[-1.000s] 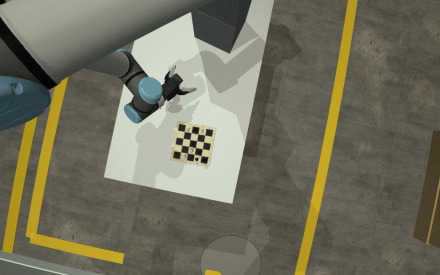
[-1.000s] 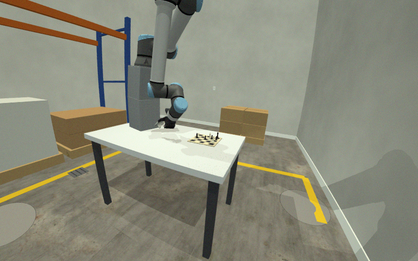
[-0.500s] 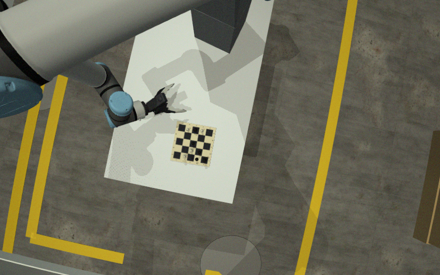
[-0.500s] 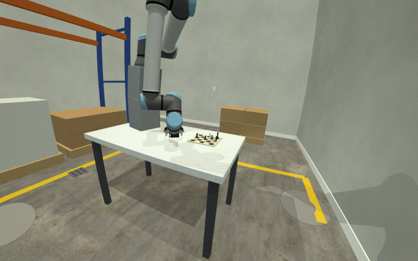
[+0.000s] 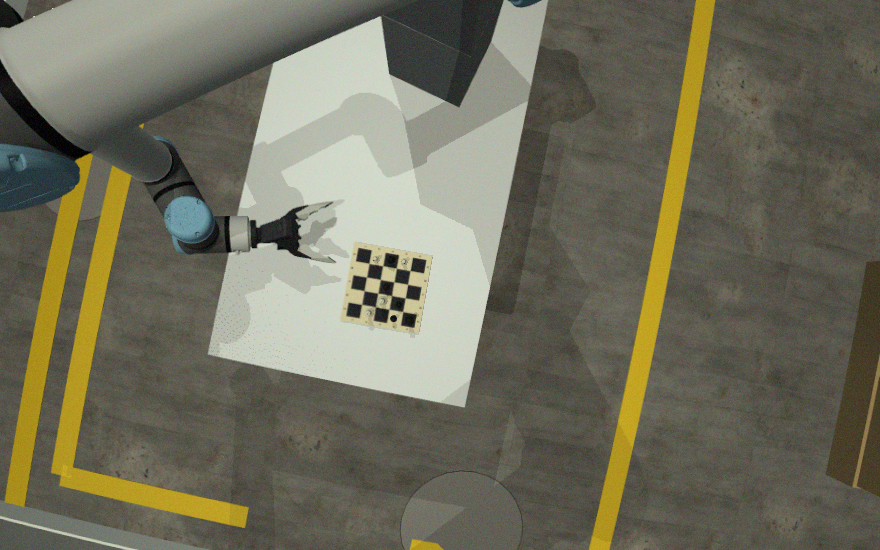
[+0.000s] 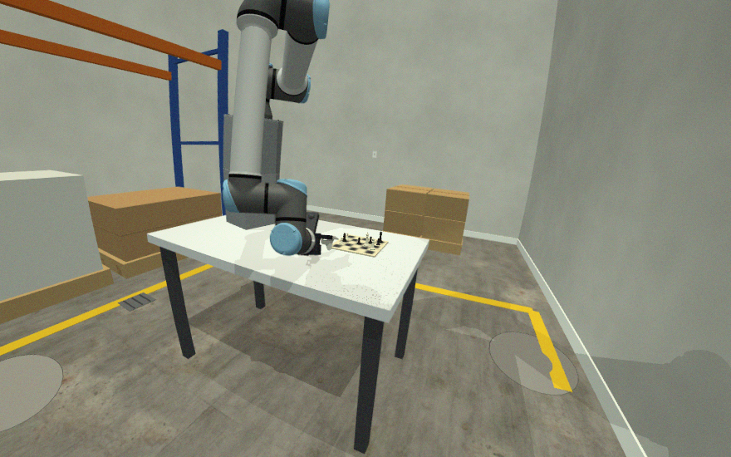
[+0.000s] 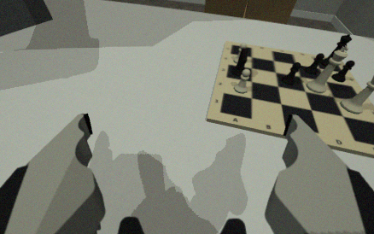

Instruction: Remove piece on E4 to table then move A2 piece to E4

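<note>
Presently pincer (image 5: 337,230) (image 6: 332,237) (image 7: 187,115) wide open, nothing held, off the board's (image 5: 343,319) (image 6: 373,254) (image 7: 212,119) A1 side, E4's black pawn (image 5: 393,318) (image 6: 379,242) (image 7: 344,72) lying ahead and right, beyond white D3 and E2 pieces

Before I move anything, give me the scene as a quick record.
end effector: open, nothing held, beside the board
chessboard: flat on the white table
table: white top, dark legs
white pieces: two tall crowned, two pawns
nearest white pawn: file A, second row from the near edge
nearest tall white piece: file E, same row
off-board pieces: none seen
task state: E4 removal not done
row numbers: too blurred to confirm
</note>
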Available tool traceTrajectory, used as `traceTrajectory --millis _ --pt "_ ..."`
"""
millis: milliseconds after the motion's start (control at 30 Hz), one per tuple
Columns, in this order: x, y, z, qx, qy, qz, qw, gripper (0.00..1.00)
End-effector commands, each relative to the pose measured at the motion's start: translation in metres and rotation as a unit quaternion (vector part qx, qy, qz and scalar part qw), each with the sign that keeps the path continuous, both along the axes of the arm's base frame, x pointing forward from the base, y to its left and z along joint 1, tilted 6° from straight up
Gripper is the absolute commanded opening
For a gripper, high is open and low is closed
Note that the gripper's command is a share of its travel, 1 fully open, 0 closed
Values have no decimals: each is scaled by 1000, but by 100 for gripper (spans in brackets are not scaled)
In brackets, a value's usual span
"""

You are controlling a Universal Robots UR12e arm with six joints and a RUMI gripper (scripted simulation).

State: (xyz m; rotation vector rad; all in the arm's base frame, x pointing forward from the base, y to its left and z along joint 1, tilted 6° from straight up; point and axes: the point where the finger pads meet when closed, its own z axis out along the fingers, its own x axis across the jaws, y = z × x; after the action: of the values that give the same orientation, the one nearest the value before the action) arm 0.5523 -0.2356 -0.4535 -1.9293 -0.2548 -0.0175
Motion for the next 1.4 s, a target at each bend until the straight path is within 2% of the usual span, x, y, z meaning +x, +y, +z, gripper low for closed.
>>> traceTrajectory --millis 0,167,367,1367 --pt "34 -16 10 44 7 -48 998 100" --pt "62 -42 18 69 12 -92 993 100" --pt "77 -57 23 83 15 -118 989 100" --pt "80 -58 25 85 15 -120 989 100"
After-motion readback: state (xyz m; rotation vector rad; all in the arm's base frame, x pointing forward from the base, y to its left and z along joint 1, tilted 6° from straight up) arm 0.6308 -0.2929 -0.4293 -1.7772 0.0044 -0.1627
